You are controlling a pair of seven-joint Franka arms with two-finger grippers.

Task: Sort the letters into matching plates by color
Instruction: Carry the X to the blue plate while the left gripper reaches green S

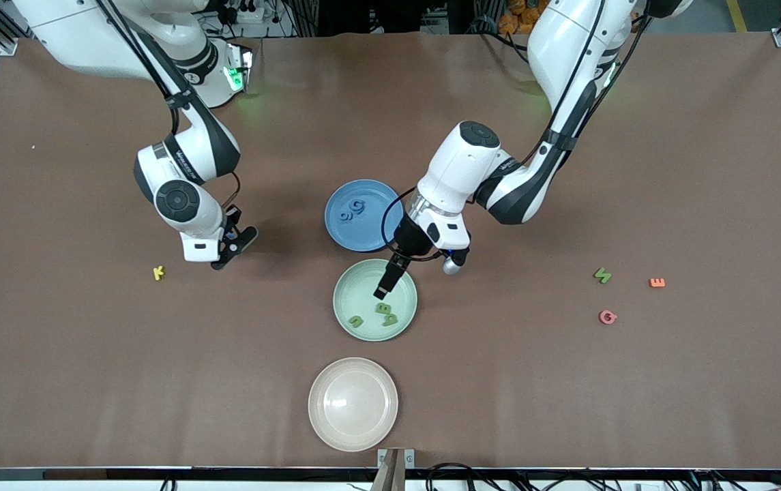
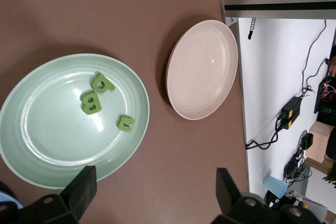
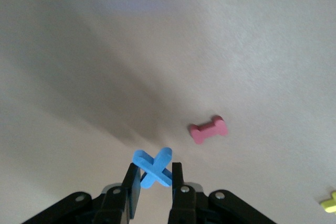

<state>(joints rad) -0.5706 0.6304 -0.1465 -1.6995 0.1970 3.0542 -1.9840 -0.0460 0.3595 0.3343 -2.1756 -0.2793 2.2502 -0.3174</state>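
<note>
— Where's my left gripper [image 1: 383,290] just now?

— I have it high over the pale mint-green round plate [image 1: 349,307] at the centre of the front view, fingers spread wide with nothing between them. In the left wrist view both dark fingertips [image 2: 81,187] sit at the bottom edge with the plate's rim between them.

— What's in that plate?

— Three small green foam letters [image 2: 95,95] — two close together, one a B, and a third just apart. The cream-beige round plate [image 1: 352,404] lies lower in the front view, nearest the camera. The mid-blue round plate [image 1: 356,215] sits just above the green one, with two blue foam shapes [image 1: 351,210] in it.

— And the right gripper [image 1: 234,245]?

— Left of centre in the front view, above the bare brown table [image 1: 90,354]. Its fingers are clamped on a flat blue foam X [image 3: 153,167], clear in the right wrist view. That view also shows a pink foam I-shaped piece [image 3: 209,129] on the table close by.

— Loose pieces?

— A yellow foam K [image 1: 158,273] at mid-left near the right gripper; at the right of the front view a green foam S [image 1: 602,275], an orange foam E [image 1: 657,282] and a pink round foam letter [image 1: 608,317].
</note>
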